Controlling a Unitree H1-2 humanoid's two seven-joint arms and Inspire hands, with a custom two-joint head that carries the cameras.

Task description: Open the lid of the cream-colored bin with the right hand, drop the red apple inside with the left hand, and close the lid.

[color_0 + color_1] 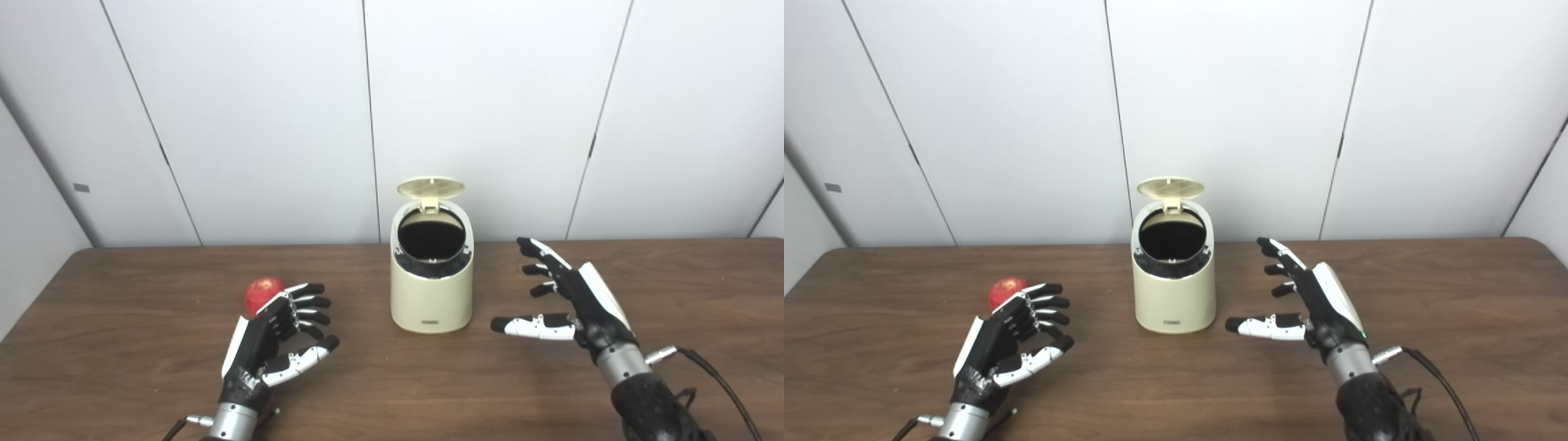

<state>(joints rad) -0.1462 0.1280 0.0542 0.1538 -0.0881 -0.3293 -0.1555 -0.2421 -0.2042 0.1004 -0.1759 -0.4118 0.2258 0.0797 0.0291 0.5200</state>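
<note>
The cream-colored bin [432, 294] stands mid-table with its round lid [430, 187] flipped up at the back, showing the dark inside. A red apple [262, 294] rests on the wood left of the bin. My left hand [272, 340] hovers just in front of and beside the apple, fingers spread, holding nothing. To the right of the bin my right hand [566, 300] is open, palm turned toward the bin, thumb pointing at its base with a gap between.
The brown wooden table [122, 318] reaches to a white panelled wall [257, 110] close behind the bin. A cable [713, 376] trails from the right wrist over the table's right side.
</note>
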